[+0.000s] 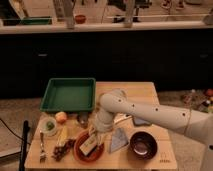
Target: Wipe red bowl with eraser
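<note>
The red bowl [80, 151], a shallow orange-red dish, sits at the front of the wooden table, left of centre. The eraser [89, 145], a pale rectangular block, lies tilted inside the dish. My gripper [93, 135] hangs from the white arm that reaches in from the right. It is directly over the dish's far side and is shut on the eraser's upper end, holding it against the dish.
A green tray [68, 94] stands at the back left. A grey-blue cloth [118, 139] and a dark maroon bowl [143, 144] lie right of the dish. An apple [61, 117], a fork [42, 148] and small food items lie to its left.
</note>
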`<action>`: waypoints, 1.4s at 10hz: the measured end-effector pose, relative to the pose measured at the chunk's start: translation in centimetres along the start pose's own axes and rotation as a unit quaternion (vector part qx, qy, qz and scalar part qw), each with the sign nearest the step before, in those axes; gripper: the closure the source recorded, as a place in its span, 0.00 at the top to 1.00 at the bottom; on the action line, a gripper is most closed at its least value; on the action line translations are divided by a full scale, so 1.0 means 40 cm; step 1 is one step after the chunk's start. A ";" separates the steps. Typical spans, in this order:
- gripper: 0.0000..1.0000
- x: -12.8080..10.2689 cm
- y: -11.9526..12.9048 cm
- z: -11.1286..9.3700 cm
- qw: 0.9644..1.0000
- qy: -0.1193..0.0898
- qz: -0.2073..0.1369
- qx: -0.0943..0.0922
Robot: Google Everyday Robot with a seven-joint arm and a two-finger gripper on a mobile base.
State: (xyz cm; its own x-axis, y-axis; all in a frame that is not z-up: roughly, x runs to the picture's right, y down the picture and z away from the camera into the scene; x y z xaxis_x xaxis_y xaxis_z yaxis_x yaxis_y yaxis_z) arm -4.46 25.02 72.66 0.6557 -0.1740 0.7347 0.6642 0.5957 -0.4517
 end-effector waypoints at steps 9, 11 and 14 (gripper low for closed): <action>0.00 -0.080 -0.115 0.065 0.997 -0.041 -0.060 -0.010; 0.00 -0.120 -0.100 0.069 0.996 -0.046 -0.078 -0.019; 0.00 -0.150 -0.053 0.047 0.996 -0.042 -0.082 -0.017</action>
State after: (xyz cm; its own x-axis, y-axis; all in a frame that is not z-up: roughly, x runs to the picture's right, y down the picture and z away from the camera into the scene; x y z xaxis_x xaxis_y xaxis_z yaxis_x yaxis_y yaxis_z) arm -10.47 26.28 70.17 0.5053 -0.1995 0.8395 0.7726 0.5379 -0.3372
